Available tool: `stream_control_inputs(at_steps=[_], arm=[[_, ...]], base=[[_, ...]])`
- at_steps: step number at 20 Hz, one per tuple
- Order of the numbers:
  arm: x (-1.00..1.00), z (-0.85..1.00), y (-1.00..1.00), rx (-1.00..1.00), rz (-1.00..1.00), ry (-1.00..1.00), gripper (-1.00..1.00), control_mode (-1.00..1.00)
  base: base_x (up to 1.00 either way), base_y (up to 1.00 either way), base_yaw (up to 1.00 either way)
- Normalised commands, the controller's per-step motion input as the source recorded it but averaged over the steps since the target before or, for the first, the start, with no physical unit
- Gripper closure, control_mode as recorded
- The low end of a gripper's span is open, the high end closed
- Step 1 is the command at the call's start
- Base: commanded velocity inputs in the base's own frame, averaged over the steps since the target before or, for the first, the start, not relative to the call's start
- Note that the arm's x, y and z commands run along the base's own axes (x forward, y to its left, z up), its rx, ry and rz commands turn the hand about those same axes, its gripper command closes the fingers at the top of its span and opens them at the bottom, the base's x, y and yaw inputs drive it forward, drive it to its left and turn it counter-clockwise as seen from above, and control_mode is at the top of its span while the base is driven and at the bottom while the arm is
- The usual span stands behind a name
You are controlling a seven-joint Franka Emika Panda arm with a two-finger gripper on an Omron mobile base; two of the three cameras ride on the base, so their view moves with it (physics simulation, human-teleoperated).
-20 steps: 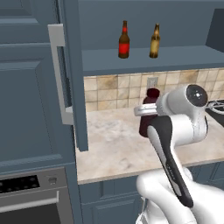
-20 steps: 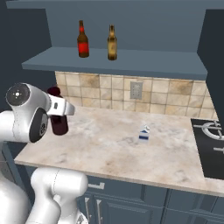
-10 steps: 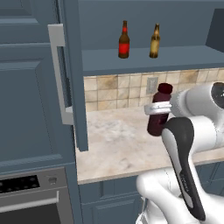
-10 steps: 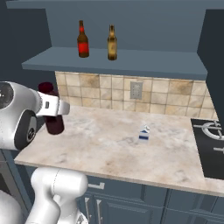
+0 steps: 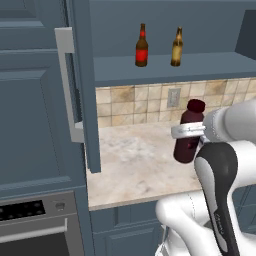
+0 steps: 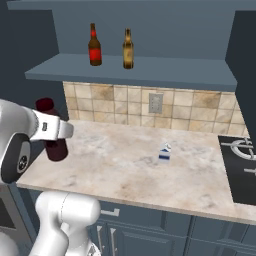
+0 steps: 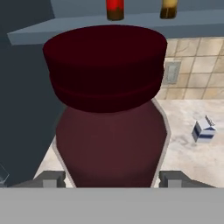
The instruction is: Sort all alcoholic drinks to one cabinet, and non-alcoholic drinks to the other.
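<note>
I had swung the squat maroon bottle away from the backsplash, the gripper clamped wide around its body above the counter. Both beer bottles stood together on the open shelf, so this one belonged elsewhere. The cabinet door edge hung close; rightward lay free room

Kitchen: marble counter, tiled backsplash, blue cabinets, oven, stovetop.
</note>
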Motion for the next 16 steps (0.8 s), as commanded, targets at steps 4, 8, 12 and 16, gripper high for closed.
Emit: stream_control_inputs(at_steps=[4,8,12,16], arm=[[-0.04,0.00,0.00,0.00,0.00,0.01,1.00,-1.00],[-0.11,-0.01,0.00,0.00,0.00,0.00,1.00,1.00],[0.00,0.00,0.00,0.00,0.00,0.00,1.00,1.00],[0.00,0.00,0.00,0.00,0.00,0.00,1.00,1.00]], base=[[0.00,0.00,0.00],[-0.06,0.00,0.00],[-0.56,0.00,-0.01],[-1.00,-0.03,-0.07]])
